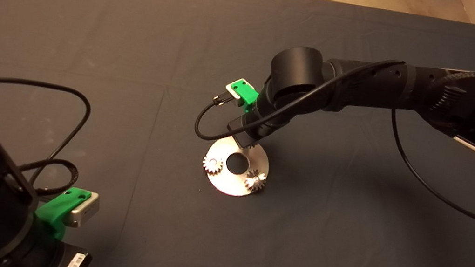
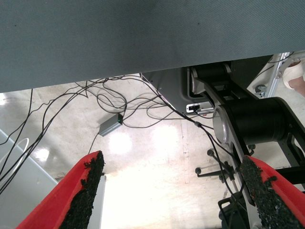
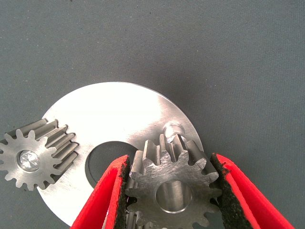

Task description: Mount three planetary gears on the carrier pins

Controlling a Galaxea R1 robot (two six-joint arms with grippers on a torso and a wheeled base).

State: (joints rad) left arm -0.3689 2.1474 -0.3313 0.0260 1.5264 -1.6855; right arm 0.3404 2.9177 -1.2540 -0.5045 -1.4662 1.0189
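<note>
Planetary gears: two already seated on the disc, one on its left side, one on its lower right; each shows its pin end bright in the bore. The third gear is clamped between the right gripper's fingers, pads bearing on the teeth on both flanks, bore open toward the camera and unfilled.

Left to right across the table: left gripper is parked at the lower left edge, well apart from the work. Its fingers stand wide open on nothing; its wrist view shows only the mat's edge, floor cables and a robot base. Right arm comes in from the right, gripper directly over the disc's far rim.

Key relation: the last free carrier pin stands just beyond the held gear, past the fingertips, peeking over the gear's far teeth. Bore and pin are not lined up; the bore sits nearer the wrist than the pin. Gear axis looks roughly upright, parallel to the pin, though slight tilt cannot be ruled out. Judgement: the next move calls for a short shift forward along the fingers' line, then lowering.

Surface: dark mat, flat; the disc lies loose on it and may slide if nudged. Room: the seated gear lies well clear to one side; the central hole is just beside the near finger.
</note>
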